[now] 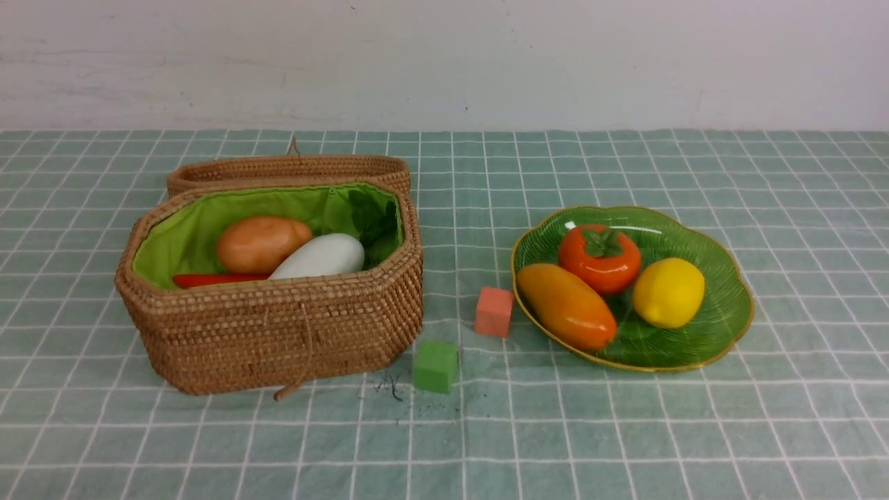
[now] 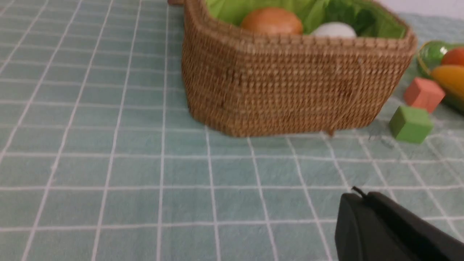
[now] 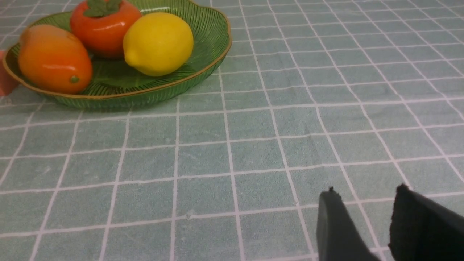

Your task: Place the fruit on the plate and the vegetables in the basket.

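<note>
Lemon (image 3: 158, 43), glossy, rigid and likely slippery, sits on the plate (image 3: 203, 69) well beyond the right fingers (image 3: 340, 224), parted and empty; left fingers (image 2: 366, 224) closed.

A small orange cube (image 1: 494, 312) was seen just right of centre in the front view. A green cube (image 1: 435, 365) was placed below and left of it, both resting apart on a checked teal cloth (image 1: 625, 430).

We see the basket (image 1: 278, 333) at left, holding potato (image 1: 260, 243), radish (image 1: 321, 257) and pepper (image 1: 215, 280). At right, the plate (image 1: 722, 312) bears persimmon (image 1: 599, 258), mango (image 1: 566, 305), lemon (image 1: 668, 292). Two cubes (image 1: 494, 312) lie between.
</note>
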Robot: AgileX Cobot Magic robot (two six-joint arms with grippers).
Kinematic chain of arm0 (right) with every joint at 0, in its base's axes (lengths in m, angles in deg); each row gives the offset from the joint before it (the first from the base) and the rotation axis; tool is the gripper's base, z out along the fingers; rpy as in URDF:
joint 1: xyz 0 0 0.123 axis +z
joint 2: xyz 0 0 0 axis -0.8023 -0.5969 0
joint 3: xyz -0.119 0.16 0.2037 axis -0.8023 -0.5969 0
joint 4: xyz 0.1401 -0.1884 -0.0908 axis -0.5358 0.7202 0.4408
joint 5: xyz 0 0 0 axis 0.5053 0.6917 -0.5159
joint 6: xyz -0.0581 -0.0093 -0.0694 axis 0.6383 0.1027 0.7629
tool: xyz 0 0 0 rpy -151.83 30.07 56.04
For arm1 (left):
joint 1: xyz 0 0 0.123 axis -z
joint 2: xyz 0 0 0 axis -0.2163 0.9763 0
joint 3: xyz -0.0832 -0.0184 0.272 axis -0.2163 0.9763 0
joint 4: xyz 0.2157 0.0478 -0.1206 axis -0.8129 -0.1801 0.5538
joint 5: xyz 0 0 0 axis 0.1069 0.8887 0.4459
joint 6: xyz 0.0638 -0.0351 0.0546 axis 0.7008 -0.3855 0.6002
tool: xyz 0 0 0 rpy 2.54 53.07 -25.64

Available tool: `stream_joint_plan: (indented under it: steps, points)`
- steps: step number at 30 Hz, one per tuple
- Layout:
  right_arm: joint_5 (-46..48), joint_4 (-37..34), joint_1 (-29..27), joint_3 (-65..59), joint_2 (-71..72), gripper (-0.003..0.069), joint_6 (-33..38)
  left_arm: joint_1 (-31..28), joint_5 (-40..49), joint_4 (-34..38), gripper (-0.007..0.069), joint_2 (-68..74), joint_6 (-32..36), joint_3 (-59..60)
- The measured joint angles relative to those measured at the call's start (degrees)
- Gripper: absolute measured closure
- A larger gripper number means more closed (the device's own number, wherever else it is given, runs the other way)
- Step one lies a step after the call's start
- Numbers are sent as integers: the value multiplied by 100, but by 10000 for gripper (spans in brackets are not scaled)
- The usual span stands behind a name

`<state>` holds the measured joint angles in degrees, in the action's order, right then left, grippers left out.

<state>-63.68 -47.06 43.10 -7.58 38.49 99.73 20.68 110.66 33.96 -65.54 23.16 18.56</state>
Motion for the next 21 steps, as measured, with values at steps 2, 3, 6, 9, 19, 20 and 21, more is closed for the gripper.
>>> stream_joint_plan:
  steps: [2, 3, 6, 9, 19, 20, 21]
  points:
    - [0, 0, 0, 0, 0, 418, 0, 0, -208, -50, 638, 0, 5, 221]
    - [0, 0, 0, 0, 0, 418, 0, 0, -244, -56, 637, 0, 5, 289]
    - [0, 0, 0, 0, 0, 418, 0, -6, -330, -75, 638, 0, 5, 579]
    - [0, 0, 0, 0, 0, 418, 0, -154, -474, -92, 636, 0, 5, 860]
    - [0, 0, 0, 0, 0, 418, 0, -466, -765, -109, 629, 0, 5, 929]
    - [0, 0, 0, 0, 0, 418, 0, -466, -765, -109, 629, 0, 5, 929]
    - [0, 0, 0, 0, 0, 418, 0, -466, -765, -109, 629, 0, 5, 929]
